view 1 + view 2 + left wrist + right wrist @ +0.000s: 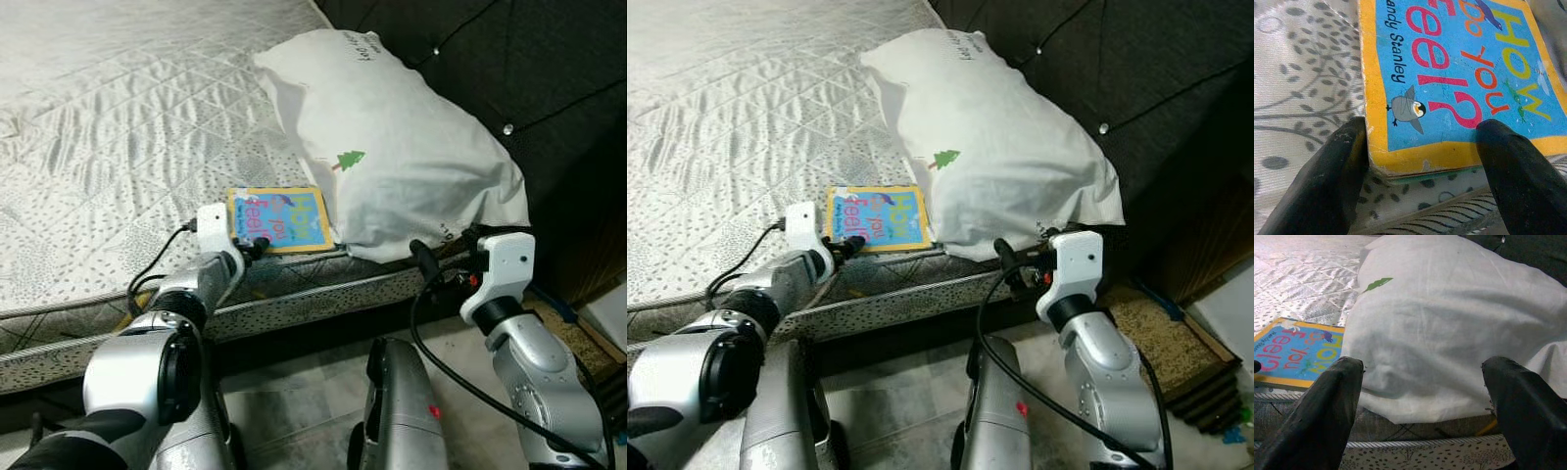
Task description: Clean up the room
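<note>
Book: thin children's board book, yellow border, blue cover, title "How Do You Feel?" in pink, orange and yellow letters, small penguin drawn near the author line. Corners worn. Lies flat, cover up, at the near edge of the bed, its right side touching the pillow.

Pillow: white, plump, creased, small green tree print on the case. Rests at the bed's corner, against the dark headboard, slightly overhanging the mattress edge.

One book, one white pillow, one mattress and two hands: left hand, right hand.
</note>
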Robot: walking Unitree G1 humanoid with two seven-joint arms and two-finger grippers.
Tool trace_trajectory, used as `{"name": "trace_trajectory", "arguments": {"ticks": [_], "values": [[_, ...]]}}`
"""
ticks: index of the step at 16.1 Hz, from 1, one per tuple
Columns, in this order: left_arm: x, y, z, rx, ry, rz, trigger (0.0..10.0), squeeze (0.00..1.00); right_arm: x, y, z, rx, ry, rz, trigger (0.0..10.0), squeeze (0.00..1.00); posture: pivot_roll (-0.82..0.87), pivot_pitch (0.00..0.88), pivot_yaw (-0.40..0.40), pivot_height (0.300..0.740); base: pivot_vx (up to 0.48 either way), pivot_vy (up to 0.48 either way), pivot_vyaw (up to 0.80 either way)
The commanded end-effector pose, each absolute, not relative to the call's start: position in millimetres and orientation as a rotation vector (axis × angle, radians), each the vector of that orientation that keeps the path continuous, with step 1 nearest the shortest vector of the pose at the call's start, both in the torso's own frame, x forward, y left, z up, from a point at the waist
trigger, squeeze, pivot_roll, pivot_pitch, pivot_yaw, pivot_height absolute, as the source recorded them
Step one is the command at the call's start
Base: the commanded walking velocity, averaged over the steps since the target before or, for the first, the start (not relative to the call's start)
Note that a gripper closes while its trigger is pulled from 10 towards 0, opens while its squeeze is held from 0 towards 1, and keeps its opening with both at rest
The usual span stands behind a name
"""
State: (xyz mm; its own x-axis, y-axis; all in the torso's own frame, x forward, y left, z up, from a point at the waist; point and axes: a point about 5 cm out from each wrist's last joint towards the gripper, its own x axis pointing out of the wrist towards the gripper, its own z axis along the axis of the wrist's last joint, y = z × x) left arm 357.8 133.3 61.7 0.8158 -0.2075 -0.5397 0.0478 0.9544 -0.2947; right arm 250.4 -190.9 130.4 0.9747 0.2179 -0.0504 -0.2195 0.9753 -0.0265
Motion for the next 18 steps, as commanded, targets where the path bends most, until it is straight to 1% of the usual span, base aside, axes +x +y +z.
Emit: {"name": "trace_trajectory", "arguments": {"ticks": [1, 5, 8, 11, 12, 13, 14, 16, 17, 18], "values": [[355, 121, 58, -0.263, 0.633, -0.185, 10.0, 0.0, 253, -195, 132, -0.039, 0.037, 0.195, 10.0, 0.0, -0.16, 0.0, -0.05, 0.497, 0.0, 0.0, 0.0], [356, 106, 61, -0.264, 0.627, -0.219, 10.0, 0.0, 255, -195, 134, -0.042, 0.027, 0.193, 10.0, 0.0, -0.17, 0.0, -0.047, 0.497, 0.0, 0.0, 0.0], [357, 106, 63, -0.25, 0.616, -0.24, 10.0, 0.0, 254, -197, 134, -0.043, 0.023, 0.186, 10.0, 0.0, -0.17, 0.0, -0.04, 0.497, 0.0, 0.0, 0.0], [361, 119, 68, -0.227, 0.572, -0.22, 10.0, 0.0, 255, -196, 133, -0.037, 0.019, 0.184, 10.0, 0.0, -0.15, 0.0, -0.038, 0.497, 0.0, 0.0, 0.0], [364, 128, 73, -0.216, 0.527, -0.198, 10.0, 0.0, 256, -195, 132, -0.03, 0.017, 0.19, 10.0, 0.0, -0.14, 0.0, -0.038, 0.497, 0.0, 0.0, 0.0], [370, 138, 86, -0.24, 0.434, -0.189, 10.0, 0.0, 258, -191, 132, -0.022, 0.011, 0.203, 10.0, 0.0, -0.13, 0.0, -0.039, 0.497, 0.0, 0.0, 0.0], [371, 143, 90, -0.259, 0.405, -0.19, 10.0, 0.0, 259, -190, 131, -0.021, 0.011, 0.205, 10.0, 0.0, -0.12, 0.0, -0.043, 0.497, 0.0, 0.0, 0.0], [365, 161, 97, -0.225, 0.305, -0.177, 10.0, 0.0, 264, -185, 129, -0.012, 0.01, 0.217, 10.0, 0.0, -0.09, 0.0, -0.048, 0.497, 0.0, 0.0, 0.0], [363, 163, 98, -0.223, 0.29, -0.172, 10.0, 0.0, 265, -185, 129, -0.011, 0.01, 0.219, 10.0, 0.0, -0.08, 0.0, -0.048, 0.497, 0.0, 0.0, 0.0], [354, 169, 106, -0.241, 0.183, -0.146, 10.0, 0.0, 270, -183, 129, -0.005, 0.01, 0.215, 10.0, 0.0, -0.06, 0.0, -0.053, 0.497, 0.0, 0.0, 0.0]]}}
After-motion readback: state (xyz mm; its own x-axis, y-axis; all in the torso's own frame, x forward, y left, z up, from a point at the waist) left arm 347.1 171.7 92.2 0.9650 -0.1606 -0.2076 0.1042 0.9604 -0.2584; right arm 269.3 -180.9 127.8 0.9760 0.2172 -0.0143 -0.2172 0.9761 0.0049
